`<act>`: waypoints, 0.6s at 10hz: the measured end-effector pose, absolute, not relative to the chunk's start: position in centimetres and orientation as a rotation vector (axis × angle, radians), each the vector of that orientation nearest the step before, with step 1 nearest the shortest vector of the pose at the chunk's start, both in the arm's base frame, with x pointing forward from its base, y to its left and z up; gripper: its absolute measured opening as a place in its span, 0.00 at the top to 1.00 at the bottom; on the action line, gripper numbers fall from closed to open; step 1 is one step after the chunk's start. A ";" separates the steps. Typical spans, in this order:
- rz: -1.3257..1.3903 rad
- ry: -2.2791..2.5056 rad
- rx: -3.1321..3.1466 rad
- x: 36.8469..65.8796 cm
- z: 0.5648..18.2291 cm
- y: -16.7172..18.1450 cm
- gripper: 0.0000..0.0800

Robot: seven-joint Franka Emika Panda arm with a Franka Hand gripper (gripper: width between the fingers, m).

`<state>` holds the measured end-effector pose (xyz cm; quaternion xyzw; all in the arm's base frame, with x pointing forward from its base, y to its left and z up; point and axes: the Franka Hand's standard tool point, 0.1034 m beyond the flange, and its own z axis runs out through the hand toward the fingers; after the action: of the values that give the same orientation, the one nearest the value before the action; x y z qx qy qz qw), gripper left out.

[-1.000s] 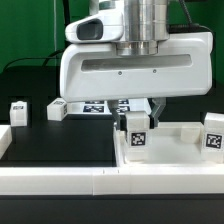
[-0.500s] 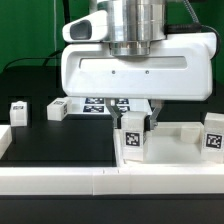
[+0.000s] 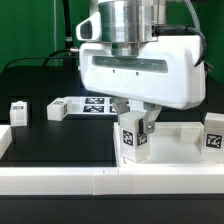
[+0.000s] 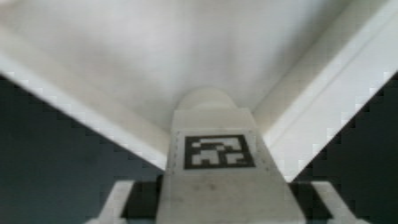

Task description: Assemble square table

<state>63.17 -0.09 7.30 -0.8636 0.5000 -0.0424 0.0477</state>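
Leg (image 3: 133, 152) in jaws, long axis near upright (tag (image 3: 136, 138) facing camera)

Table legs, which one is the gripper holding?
The leg clamped in the gripper, at the tabletop. Of the other three legs, two lie at the exterior view's left, one stands at its right.

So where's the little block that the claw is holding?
In the exterior view the leg is held in the gripper, just right of centre, at the tabletop's left end; another leg stands further right.

Leg (image 3: 133, 138) over tabletop (image 3: 178, 148), another leg (image 3: 18, 110) at exterior view's far left
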 end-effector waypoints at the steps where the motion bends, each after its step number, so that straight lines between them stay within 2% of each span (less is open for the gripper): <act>1: -0.119 1.682 -2.531 63.2 7.3 -0.1 0.64; 4: -0.110 1.753 -2.472 63.2 7.3 -0.1 0.64; 5: -0.113 1.703 -2.509 63.2 7.3 -0.1 0.36; 6: -0.119 1.629 -2.560 63.2 7.3 -0.2 0.36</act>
<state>63.19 -0.16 7.26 -0.8419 0.5357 -0.0391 0.0525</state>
